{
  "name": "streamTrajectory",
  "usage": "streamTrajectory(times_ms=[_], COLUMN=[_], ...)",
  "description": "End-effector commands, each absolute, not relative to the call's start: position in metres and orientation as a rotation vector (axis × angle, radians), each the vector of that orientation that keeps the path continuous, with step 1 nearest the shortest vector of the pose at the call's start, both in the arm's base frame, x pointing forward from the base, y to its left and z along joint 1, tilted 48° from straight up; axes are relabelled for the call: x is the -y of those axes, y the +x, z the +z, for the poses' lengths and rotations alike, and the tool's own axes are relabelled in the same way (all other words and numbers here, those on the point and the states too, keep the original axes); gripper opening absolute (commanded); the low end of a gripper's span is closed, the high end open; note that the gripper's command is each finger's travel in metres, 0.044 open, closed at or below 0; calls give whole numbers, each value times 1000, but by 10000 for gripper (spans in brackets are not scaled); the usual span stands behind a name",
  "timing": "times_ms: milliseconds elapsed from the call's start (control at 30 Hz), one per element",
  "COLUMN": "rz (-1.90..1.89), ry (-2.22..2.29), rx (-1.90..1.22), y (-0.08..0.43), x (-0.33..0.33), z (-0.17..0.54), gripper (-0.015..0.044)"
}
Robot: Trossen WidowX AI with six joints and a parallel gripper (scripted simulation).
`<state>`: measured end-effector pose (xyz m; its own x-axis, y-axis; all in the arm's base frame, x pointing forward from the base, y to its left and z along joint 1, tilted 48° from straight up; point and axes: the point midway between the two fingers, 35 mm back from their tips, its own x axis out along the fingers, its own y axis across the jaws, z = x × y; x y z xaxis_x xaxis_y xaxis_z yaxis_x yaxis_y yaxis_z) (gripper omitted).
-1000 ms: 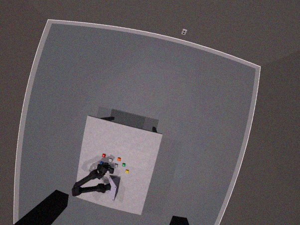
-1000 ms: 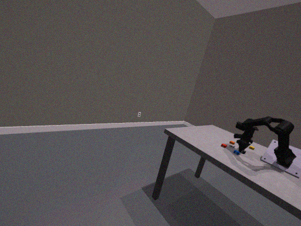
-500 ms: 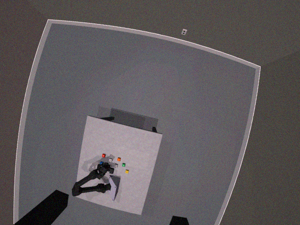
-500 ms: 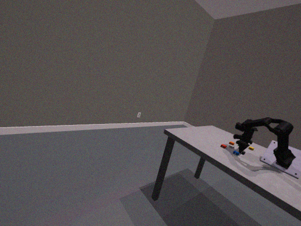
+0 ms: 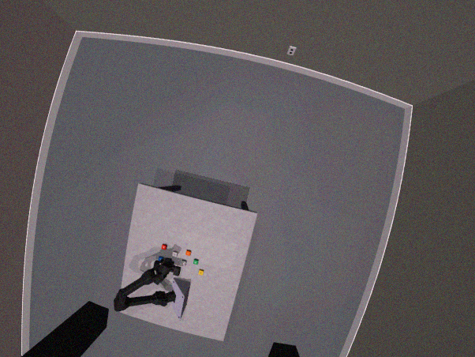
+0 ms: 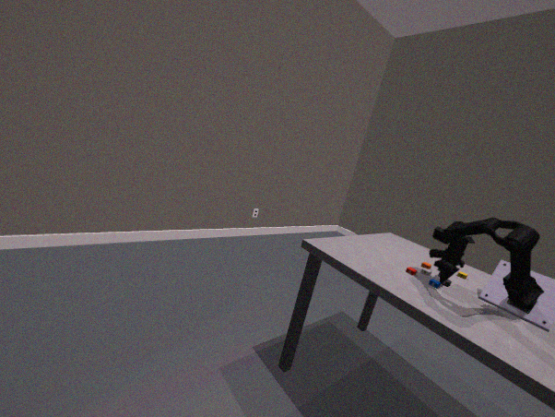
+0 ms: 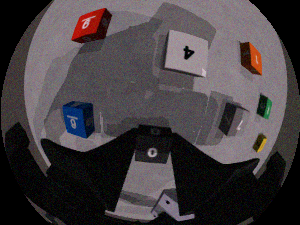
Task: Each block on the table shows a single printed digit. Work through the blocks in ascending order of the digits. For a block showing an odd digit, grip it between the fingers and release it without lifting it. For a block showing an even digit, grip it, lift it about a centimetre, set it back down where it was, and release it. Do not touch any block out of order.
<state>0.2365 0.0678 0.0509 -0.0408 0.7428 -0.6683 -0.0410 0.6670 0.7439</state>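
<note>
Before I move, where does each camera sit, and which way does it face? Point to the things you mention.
Top: high above the pale grey rectangular table (image 5: 221,237) (image 6: 350,244) (image 7: 220,29), facing down; it shows the black jointed arm (image 5: 134,287) (image 6: 521,258).
Exterior: off beside the table, facing across it towards the walls; the arm is at right.
Wrist: on the arm near the gripper (image 5: 167,262) (image 6: 443,281) (image 7: 154,144), facing the tabletop; two dark fingers flank the black cube showing 0 (image 7: 152,152).
Top and exterior share the arm; all three share the red cube (image 5: 164,246) (image 6: 411,270) (image 7: 91,26).

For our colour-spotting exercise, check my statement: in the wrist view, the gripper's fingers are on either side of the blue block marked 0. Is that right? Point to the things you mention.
The colour is wrong: the wrist view shows the gripper (image 7: 154,135) with its fingers on either side of the black block (image 7: 145,155) marked 0.
</note>
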Motion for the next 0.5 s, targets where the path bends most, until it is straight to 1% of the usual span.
streamTrajectory(times_ms=[0, 467], rz=[700, 700], ry=[617, 617], rx=[-1489, -1489], y=[237, 237], x=[-68, -62], z=[51, 57], gripper=[120, 120])
